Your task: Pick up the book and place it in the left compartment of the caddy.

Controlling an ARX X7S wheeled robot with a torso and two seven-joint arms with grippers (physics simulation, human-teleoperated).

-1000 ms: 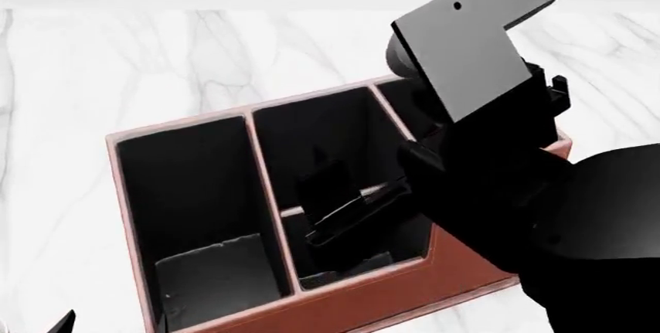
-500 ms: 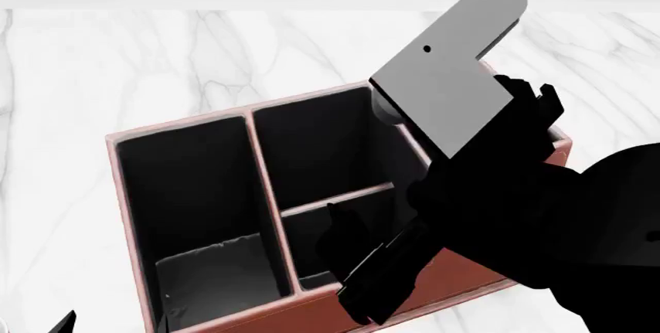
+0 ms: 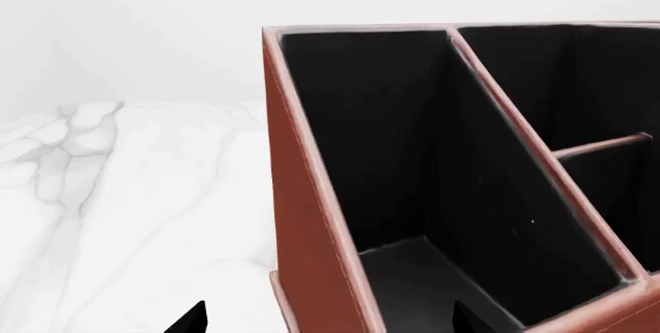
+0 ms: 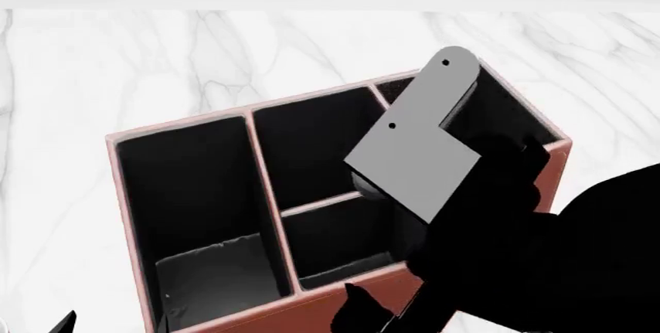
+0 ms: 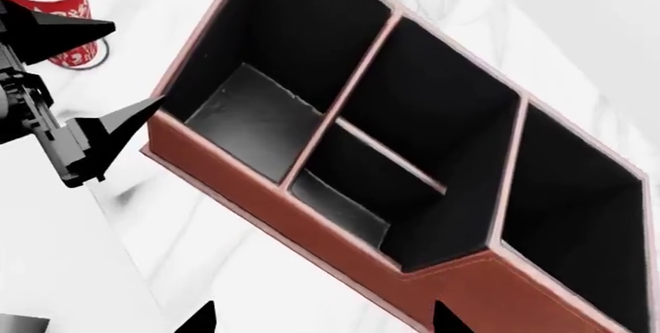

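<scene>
The left compartment (image 5: 270,47) is empty, the book not yet delivered
Right gripper (image 5: 320,321) open, empty; left gripper (image 3: 328,319) open

No readable text, label, brand, number or sign in any view. The caddy (image 4: 341,302) has plain leather walls with light stitching only, no lettering. A red mug (image 5: 57,16) carries a white pattern, too small and cropped to read as words. The grey bracket (image 4: 413,151) on the right arm shows 2 dark screw holes, no marking. The marble table (image 4: 124,62) has veining only.
</scene>
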